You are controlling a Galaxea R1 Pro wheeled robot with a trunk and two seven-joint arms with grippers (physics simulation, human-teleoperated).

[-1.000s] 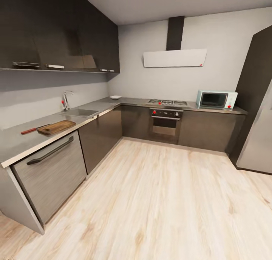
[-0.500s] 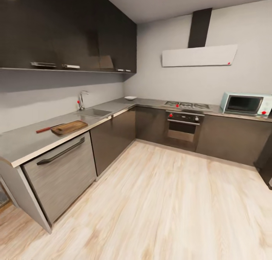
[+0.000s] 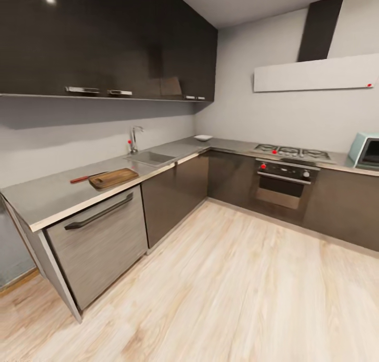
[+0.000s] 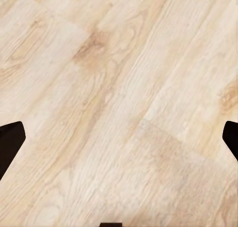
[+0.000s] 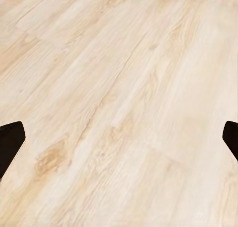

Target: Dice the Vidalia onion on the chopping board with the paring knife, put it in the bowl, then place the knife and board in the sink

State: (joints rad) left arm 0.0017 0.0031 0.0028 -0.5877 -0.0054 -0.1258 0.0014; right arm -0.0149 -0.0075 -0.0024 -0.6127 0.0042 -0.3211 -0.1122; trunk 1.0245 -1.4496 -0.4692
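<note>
In the head view the grey countertop (image 3: 47,196) runs along the left wall and turns the corner at the back. On it lies the dark-brown chopping board (image 3: 113,178), with the red-handled paring knife (image 3: 84,178) just beside its far-left side. Beyond the board is the steel sink (image 3: 152,157) with its chrome faucet (image 3: 135,139); the basin's inside is hidden, and no onion shows. The white bowl (image 3: 202,137) sits near the corner. My left gripper (image 4: 119,142) and right gripper (image 5: 119,142) both hang open over the wooden floor, holding nothing.
A dishwasher front (image 3: 100,241) stands under the board. The gas hob (image 3: 292,152) and oven (image 3: 284,183) are on the back wall, and a microwave (image 3: 367,151) is at the right edge. Dark wall cabinets (image 3: 105,40) hang overhead. Wide wooden floor (image 3: 237,288) lies between me and the counters.
The whole picture has slid rightwards, so the camera has turned left; the fridge has left the view and the microwave is nearly out. Nothing on the counter has moved.
</note>
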